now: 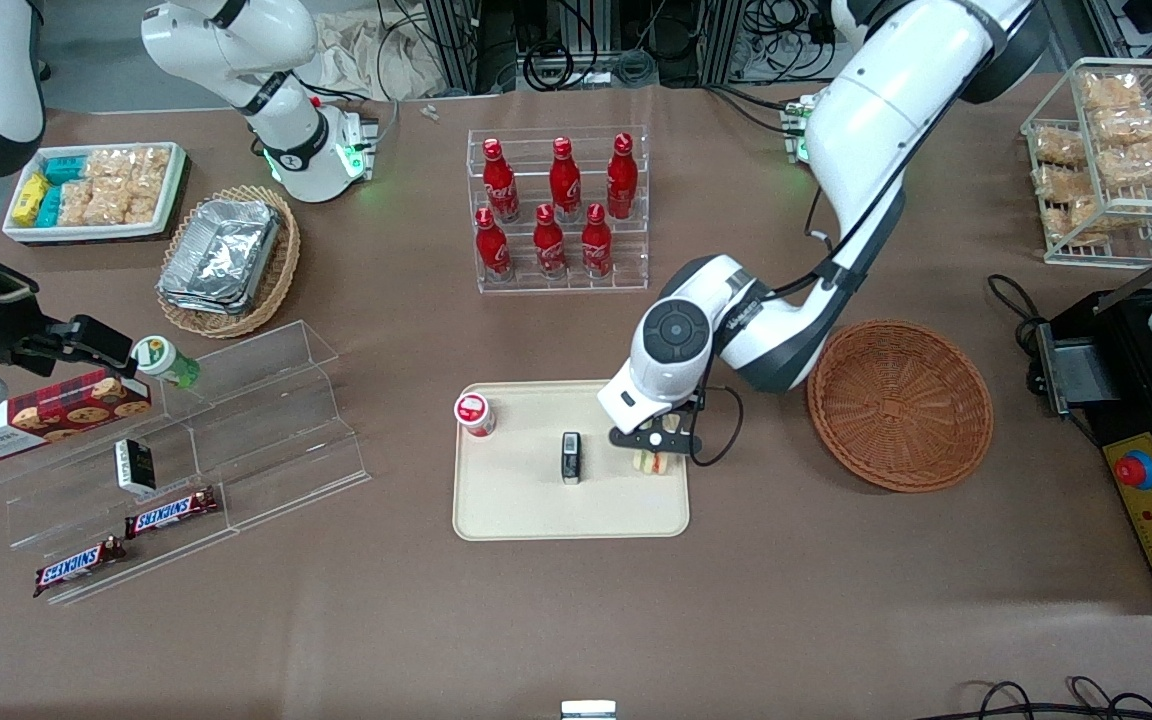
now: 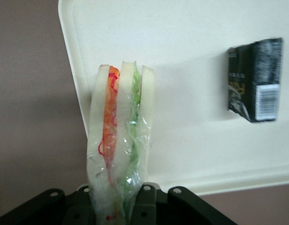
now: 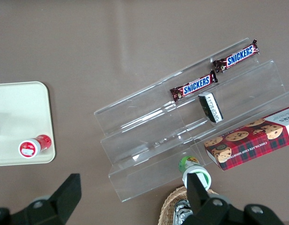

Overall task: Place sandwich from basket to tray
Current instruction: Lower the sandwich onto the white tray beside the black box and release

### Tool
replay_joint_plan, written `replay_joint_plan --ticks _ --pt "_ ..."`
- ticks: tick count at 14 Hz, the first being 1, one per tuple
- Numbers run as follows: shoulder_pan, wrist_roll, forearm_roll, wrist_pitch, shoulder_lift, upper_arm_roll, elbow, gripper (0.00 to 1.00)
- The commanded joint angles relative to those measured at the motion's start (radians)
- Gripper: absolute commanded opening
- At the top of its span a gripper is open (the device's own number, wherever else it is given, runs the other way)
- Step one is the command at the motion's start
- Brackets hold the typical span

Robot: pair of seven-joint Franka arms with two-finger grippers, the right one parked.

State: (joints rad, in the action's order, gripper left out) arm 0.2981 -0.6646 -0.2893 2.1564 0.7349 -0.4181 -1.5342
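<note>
My left gripper [image 1: 658,447] is shut on the sandwich [image 1: 648,462], a plastic-wrapped wedge of white bread with orange, red and green filling. It holds the sandwich low over the cream tray [image 1: 526,505], at the tray's end nearest the basket. In the left wrist view the fingers [image 2: 145,205] clamp the sandwich [image 2: 118,136] from both sides, over the tray's rim [image 2: 72,61]. Whether the sandwich touches the tray I cannot tell. The reddish-brown wicker basket [image 1: 899,404] lies empty beside the tray, toward the working arm's end of the table.
On the tray stand a red-capped small bottle [image 1: 474,413] and a small black box [image 1: 571,457], the box also in the left wrist view [image 2: 255,79]. A clear rack of red cola bottles [image 1: 558,210] stands farther from the front camera. A clear stepped shelf [image 1: 236,430] lies toward the parked arm's end.
</note>
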Motion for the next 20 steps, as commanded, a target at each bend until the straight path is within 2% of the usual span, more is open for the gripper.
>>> replay_joint_plan --ticks 1,3,4,6,10,12,15,17,20 --pt "0.010 -0.036 -0.050 0.023 0.061 -0.001 0.066 0.00" --pt "0.010 -0.061 -0.070 0.048 0.081 0.001 0.066 0.04" --pt "0.009 -0.064 -0.073 0.048 0.084 0.001 0.066 0.18" --pt "0.006 -0.064 -0.074 0.048 0.081 0.001 0.065 1.00" --pt "0.012 -0.066 -0.077 0.045 0.063 0.035 0.069 1.00" --pt "0.004 -0.107 -0.067 0.022 -0.012 0.033 0.065 1.00" --pt "-0.004 -0.096 -0.044 -0.145 -0.162 0.032 0.069 1.00" --pt "-0.043 -0.080 0.033 -0.225 -0.260 0.032 0.066 1.00" --pt "-0.118 0.147 0.169 -0.401 -0.394 0.033 0.068 1.00"
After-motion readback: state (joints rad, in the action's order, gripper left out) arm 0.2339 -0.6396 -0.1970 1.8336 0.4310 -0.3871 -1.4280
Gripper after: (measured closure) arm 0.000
